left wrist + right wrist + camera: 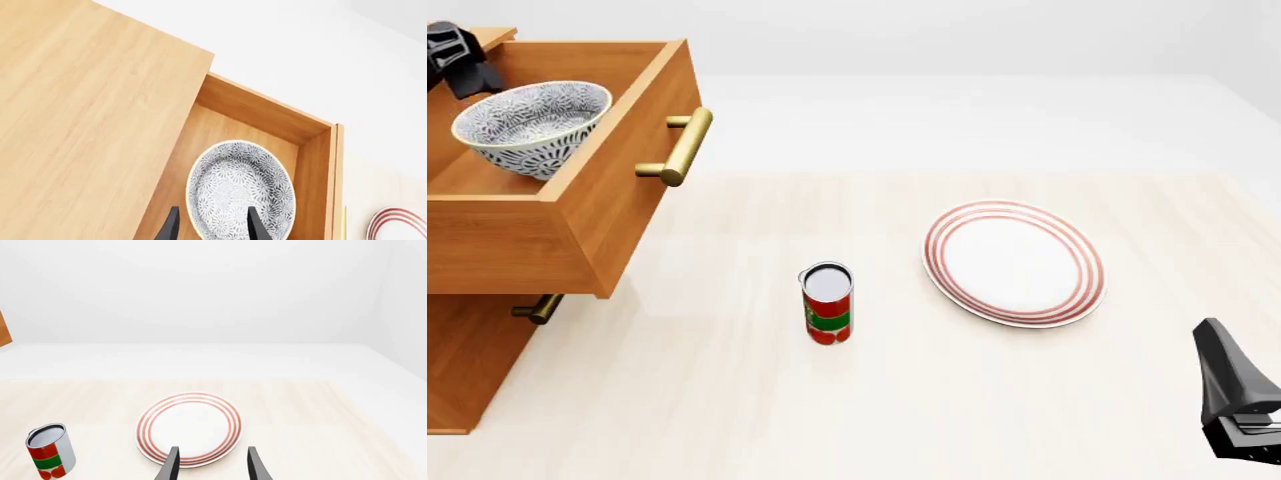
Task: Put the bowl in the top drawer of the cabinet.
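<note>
The blue-grey patterned bowl (531, 118) sits inside the pulled-out top drawer (598, 190) of the wooden cabinet (467, 360). In the left wrist view the bowl (240, 190) lies on the drawer floor, below the drawer wall (267, 107) and beside the cabinet top (87, 125). My left gripper (213, 227) hangs open just above the bowl's rim, one finger over the bowl and one outside it. From the front, the left gripper (457, 60) shows at the drawer's far left. My right gripper (212, 467) is open and empty near the table's front right corner (1234, 400).
A white plate with red rings (1014, 262) lies right of centre, just ahead of the right gripper (189, 428). A red and green can (827, 303) stands upright mid-table. The drawer's brass handle (681, 145) juts out, and the lower drawer handle (541, 308) shows beneath.
</note>
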You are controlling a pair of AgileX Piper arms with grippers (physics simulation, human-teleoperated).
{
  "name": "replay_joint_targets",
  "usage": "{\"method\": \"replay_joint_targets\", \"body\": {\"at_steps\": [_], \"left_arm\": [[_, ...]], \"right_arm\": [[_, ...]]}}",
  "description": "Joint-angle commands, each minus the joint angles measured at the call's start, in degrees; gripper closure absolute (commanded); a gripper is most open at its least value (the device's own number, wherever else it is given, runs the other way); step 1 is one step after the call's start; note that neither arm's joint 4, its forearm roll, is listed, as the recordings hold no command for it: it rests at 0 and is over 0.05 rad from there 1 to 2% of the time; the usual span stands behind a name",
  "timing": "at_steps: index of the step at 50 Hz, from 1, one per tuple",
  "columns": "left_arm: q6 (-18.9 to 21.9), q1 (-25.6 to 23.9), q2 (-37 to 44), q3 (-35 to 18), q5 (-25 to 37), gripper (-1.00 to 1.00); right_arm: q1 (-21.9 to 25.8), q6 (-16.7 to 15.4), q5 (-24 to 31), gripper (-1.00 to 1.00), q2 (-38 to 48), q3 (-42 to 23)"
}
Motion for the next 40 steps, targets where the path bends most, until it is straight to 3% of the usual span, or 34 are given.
{"method": "replay_joint_targets", "body": {"at_steps": [1,22,40], "left_arm": [[0.2,-0.8,-3.1,-1.5,2.0,-1.0],[-0.4,-3.2,-10.4,-4.4,6.2,-1.0],[-2.5,-7.0,-18.6,0.0,4.2,-1.0]], "right_arm": [[0.0,0.0,0.0,-1.0,0.0,0.0],[0.0,0.0,0.0,-1.0,0.0,0.0],[0.0,0.0,0.0,-1.0,0.0,0.0]]}}
